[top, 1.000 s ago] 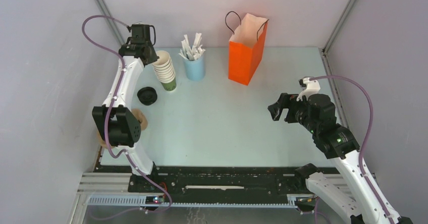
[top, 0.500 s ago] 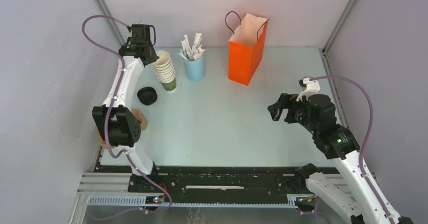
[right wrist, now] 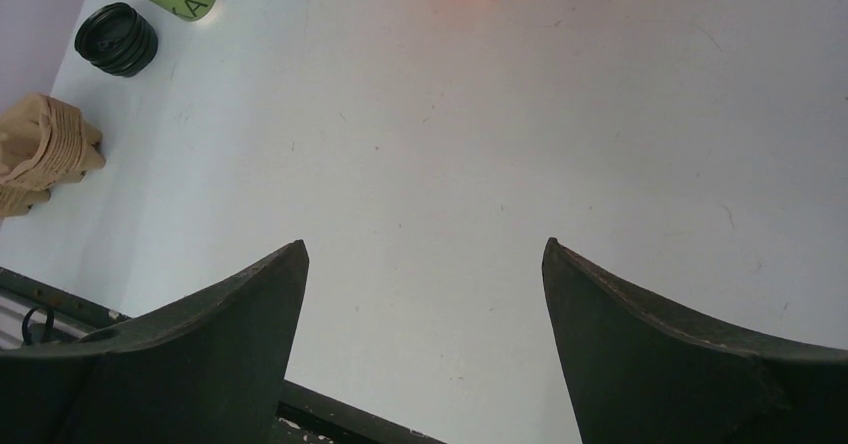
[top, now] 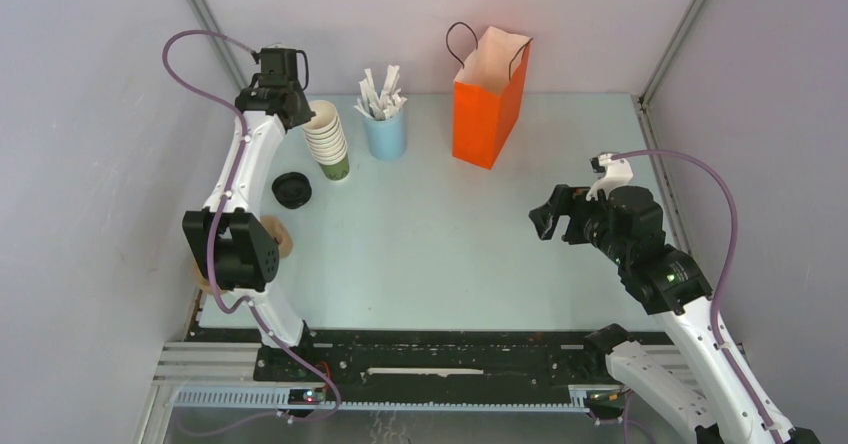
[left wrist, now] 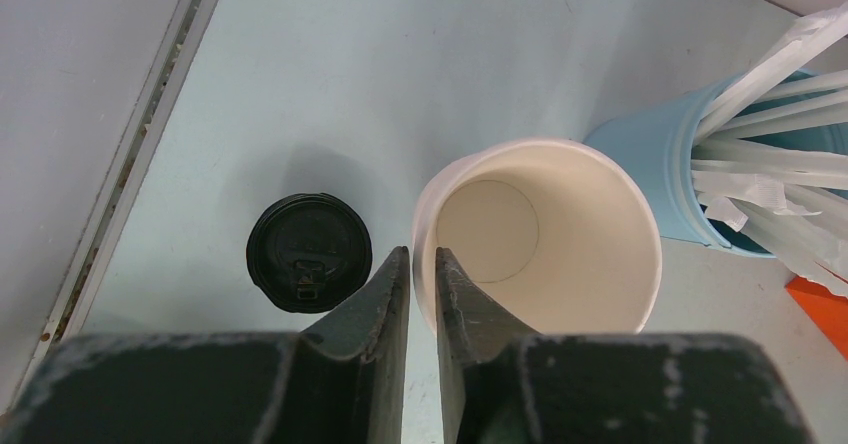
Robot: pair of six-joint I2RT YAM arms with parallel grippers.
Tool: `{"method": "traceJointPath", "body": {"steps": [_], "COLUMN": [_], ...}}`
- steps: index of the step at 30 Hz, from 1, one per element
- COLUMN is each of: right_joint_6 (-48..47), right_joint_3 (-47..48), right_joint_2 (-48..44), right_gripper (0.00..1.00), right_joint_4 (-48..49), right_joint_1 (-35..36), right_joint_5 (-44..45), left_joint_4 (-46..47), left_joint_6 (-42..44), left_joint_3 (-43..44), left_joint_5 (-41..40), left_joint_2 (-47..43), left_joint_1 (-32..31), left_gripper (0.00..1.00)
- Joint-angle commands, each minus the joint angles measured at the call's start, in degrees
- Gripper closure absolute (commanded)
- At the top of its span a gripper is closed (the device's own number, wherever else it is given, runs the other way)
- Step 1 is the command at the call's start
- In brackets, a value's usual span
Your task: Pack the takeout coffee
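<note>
A stack of cream-and-green cups (top: pixel 328 139) stands at the back left; its top cup (left wrist: pixel 540 234) shows a cream inside. My left gripper (top: pixel 297 112) hangs over the stack. In the left wrist view its jaws (left wrist: pixel 420 251) are almost together, with the top cup's left rim between them. A round black lid (top: pixel 292 190) lies on the table left of the stack, also in the left wrist view (left wrist: pixel 309 252) and the right wrist view (right wrist: pixel 117 38). No single green cup stands apart. My right gripper (top: pixel 545 219) is open and empty above the table at mid right (right wrist: pixel 425 249).
A light blue cup of white sticks (top: pixel 385 134) stands right of the stack. An open orange paper bag (top: pixel 488 99) stands upright at the back centre. Brown cardboard pieces (top: pixel 275 236) lie at the left edge. Walls close in on three sides.
</note>
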Motion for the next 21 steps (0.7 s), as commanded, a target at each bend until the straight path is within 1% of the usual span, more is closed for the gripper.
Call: {"method": "traceJointPath", "body": {"steps": [1, 7, 11, 14, 15, 21], "right_joint_6": [1.38, 1.47, 1.48, 1.51, 1.47, 1.57], "right_joint_3": [1.48, 1.48, 1.47, 1.41, 1.47, 1.48], "right_joint_2": [0.15, 0.27, 0.31, 0.33, 0.35, 0.34], "right_gripper": [0.05, 0.05, 0.05, 0.05, 0.05, 0.05], "right_joint_4": [1.50, 1.59, 1.55, 1.51, 1.50, 1.50], "right_joint_1": [0.51, 0.68, 0.81, 0.77, 0.82, 0.94], "right_joint_5": [-0.19, -0.14, -0.10, 0.01, 0.00, 0.08], "left_joint_4": [1.23, 1.18, 1.10, 1.04, 1.01, 0.99], "left_joint_6": [1.08, 1.08, 1.12, 0.94, 0.94, 0.90], "left_joint_3": [-0.01, -0.01, 0.03, 0.10, 0.14, 0.25], "left_joint_5": [0.49, 0.63, 0.75, 0.85, 0.98, 1.03], "left_joint_2": [-0.68, -0.29, -0.07, 0.21, 0.31, 0.42], "left_joint_1": [0.56, 0.72, 0.77, 0.85, 0.92, 0.94], "left_gripper": [0.80, 0.80, 0.86, 0.80, 0.80, 0.85]}}
